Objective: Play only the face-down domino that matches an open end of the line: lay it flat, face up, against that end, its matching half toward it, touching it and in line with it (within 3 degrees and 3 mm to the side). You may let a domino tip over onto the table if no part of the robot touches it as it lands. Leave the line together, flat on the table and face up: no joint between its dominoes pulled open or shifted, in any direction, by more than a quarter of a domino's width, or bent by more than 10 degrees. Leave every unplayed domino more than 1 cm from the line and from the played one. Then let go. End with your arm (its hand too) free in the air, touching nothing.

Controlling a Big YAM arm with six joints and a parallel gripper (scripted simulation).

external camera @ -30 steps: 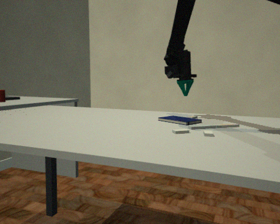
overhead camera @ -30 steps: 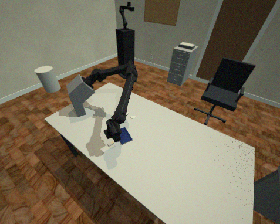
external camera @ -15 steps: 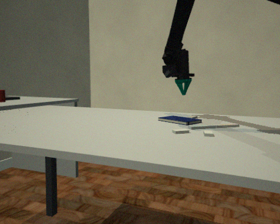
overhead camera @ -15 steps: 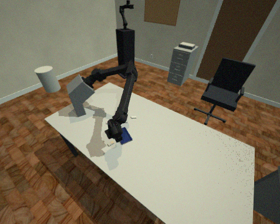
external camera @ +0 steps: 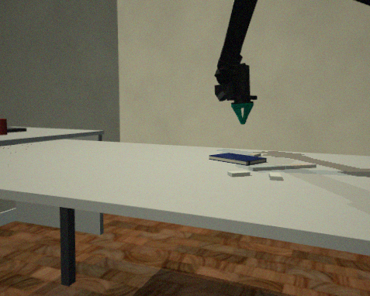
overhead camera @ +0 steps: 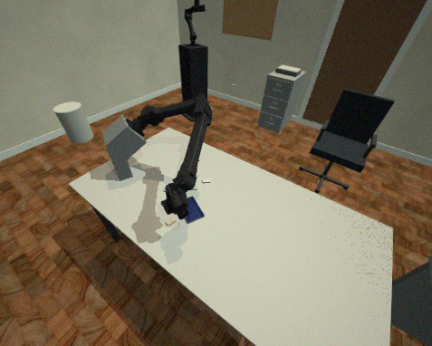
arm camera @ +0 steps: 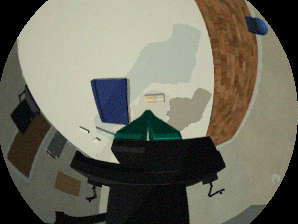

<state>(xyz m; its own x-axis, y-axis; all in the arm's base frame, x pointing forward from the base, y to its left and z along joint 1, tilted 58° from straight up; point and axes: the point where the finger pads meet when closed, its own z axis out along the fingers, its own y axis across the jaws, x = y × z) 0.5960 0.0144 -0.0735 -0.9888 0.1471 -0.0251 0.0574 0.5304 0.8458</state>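
Ext. view: green-tipped claw [overhead camera: 181, 215] [external camera: 242, 123] [arm camera: 147, 113] is hanging well above the white surface [overhead camera: 280, 245] [external camera: 104, 170] [arm camera: 60, 55], fingers pointing down, closed tip to tip, gripping nothing. Blue book [overhead camera: 194, 210] [external camera: 237, 158] [arm camera: 111, 101] is lying flat. Pale domino line [external camera: 284, 167] [arm camera: 105, 131] is running near one end of bk., apart from it; pips too small to read. Two loose white pcs. are lying just beyond the line, apart from each other: longer-looking domino [overhead camera: 206, 181] [external camera: 239, 173] [arm camera: 84, 129] and shorter-looking domino [external camera: 275, 176] [arm camera: 96, 140]. Orange-marked white piece [overhead camera: 170, 222] [external camera: 255, 154] [arm camera: 154, 98] is resting on the surface on bk.'s other side, w/ a gap between. Can't tell which pc. is the matching one. Arm's shadow [overhead camera: 147, 213] is falling across the surface.
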